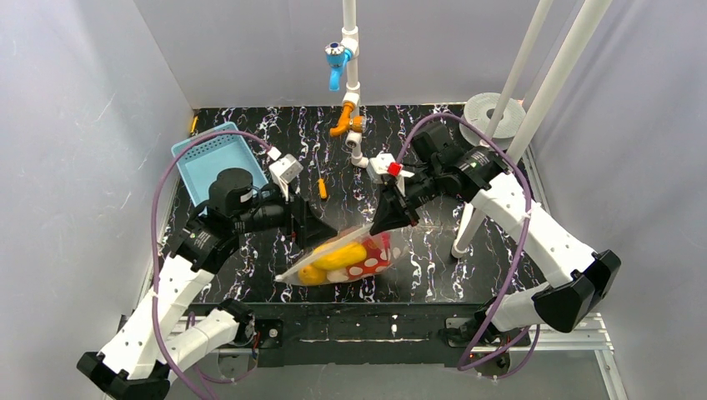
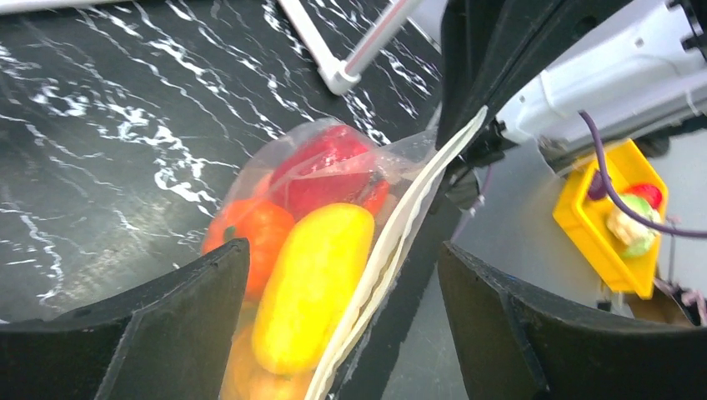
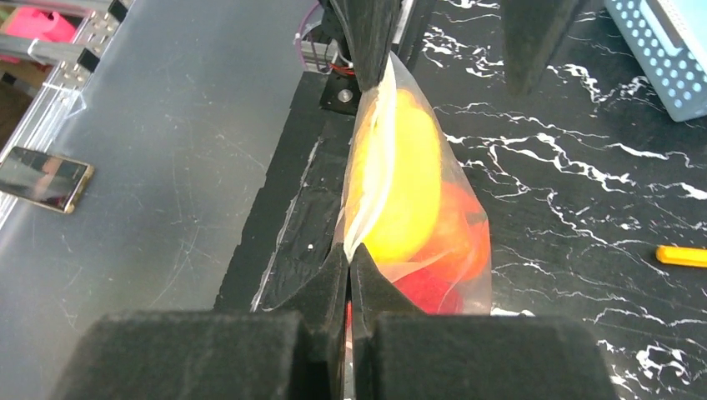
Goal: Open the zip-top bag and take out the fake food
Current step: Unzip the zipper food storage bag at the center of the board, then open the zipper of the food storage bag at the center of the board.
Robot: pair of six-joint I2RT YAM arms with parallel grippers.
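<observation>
The zip-top bag point(image 1: 350, 260) hangs from the right gripper above the near middle of the black marbled table point(image 1: 250, 133), with the fake food point(image 2: 313, 283) inside it: yellow, orange and red pieces. The right gripper point(image 3: 348, 260) is clenched on one end of the bag's top seam. The left gripper point(image 2: 342, 250) is released, its fingers spread wide either side of the bag's other end without pinching it.

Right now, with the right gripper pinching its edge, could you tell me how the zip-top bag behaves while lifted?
Probably floppy: the zip-top bag creases and drapes where the right gripper pinches it. Likely bottom-heavy: the fake food bunches together inside and may shift.
</observation>
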